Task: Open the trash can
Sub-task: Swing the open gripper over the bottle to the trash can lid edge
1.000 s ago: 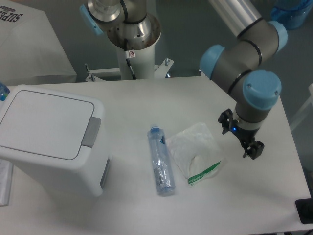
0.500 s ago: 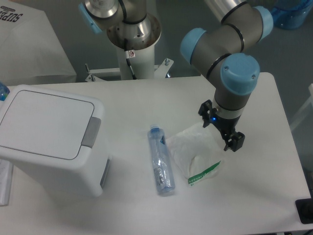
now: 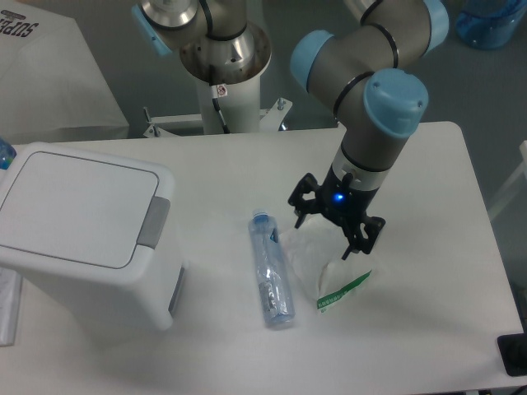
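The trash can [image 3: 78, 210] is a large white boxy bin at the left of the table. Its flat lid is shut, and the grey push-button strip [image 3: 153, 222] sits at the lid's right edge. My gripper [image 3: 330, 224] hangs right of the table's middle, high above a clear plastic bag [image 3: 328, 271]. It is far to the right of the bin. Its jaws are spread apart and hold nothing.
A clear plastic bottle [image 3: 270, 267] lies on the table between the bin and the gripper. The arm's base column [image 3: 226, 74] stands behind the table. A blue bottle cap [image 3: 4, 154] shows at the far left behind the bin.
The gripper has moved left from the table's right side to above the plastic bag and has turned at the wrist. The bin, bottle and bag have not moved.
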Controlling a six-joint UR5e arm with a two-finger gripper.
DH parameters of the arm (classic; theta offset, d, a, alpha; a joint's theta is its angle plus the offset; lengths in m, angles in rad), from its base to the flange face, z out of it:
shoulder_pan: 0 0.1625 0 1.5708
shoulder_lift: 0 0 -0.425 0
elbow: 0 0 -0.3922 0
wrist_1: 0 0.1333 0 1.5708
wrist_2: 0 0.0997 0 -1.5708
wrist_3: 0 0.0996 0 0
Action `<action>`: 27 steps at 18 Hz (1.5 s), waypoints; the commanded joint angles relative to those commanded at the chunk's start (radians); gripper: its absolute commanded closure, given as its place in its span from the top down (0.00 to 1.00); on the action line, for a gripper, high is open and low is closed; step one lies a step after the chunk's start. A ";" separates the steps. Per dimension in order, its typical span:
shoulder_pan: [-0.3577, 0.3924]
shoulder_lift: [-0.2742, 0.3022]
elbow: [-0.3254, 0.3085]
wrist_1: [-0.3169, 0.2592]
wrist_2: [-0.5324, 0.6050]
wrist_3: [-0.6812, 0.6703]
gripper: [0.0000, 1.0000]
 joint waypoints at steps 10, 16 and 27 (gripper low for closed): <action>-0.063 0.041 0.112 -0.005 -0.144 -0.304 1.00; -0.141 0.080 0.084 -0.006 -0.157 -0.350 1.00; -0.193 0.095 0.057 0.003 -0.157 -0.402 1.00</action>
